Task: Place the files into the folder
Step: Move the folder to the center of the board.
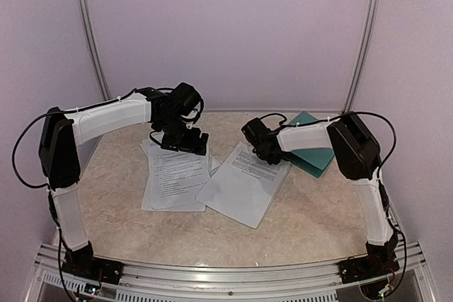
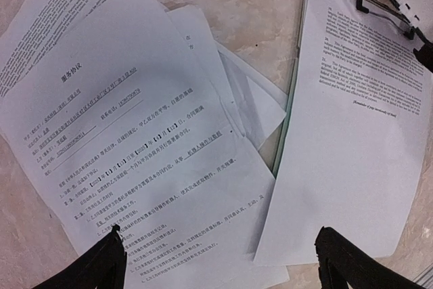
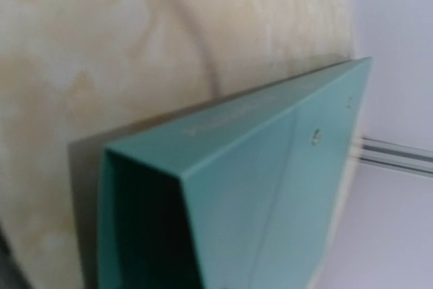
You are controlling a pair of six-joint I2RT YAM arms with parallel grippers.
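Several white printed files [image 1: 173, 175] lie fanned out on the table at the left; in the left wrist view [image 2: 135, 133] they fill the left part of the frame. My left gripper [image 1: 185, 145] hovers over their far edge, open and empty, and its two black fingertips [image 2: 101, 265] stand wide apart. The teal folder [image 1: 316, 155] lies at the right, partly under my right forearm. In the right wrist view the folder [image 3: 270, 167] is very close, with one cover raised off the table. My right gripper [image 1: 256, 139] is between the folder and the middle sheet; its jaws are hidden.
A pale mint clipboard [image 2: 292, 113] with a silver clip [image 2: 382, 8] carries one printed sheet [image 1: 244, 182] in the middle of the table. Walls close in on the back and both sides. A metal rail [image 1: 226, 274] runs along the near edge.
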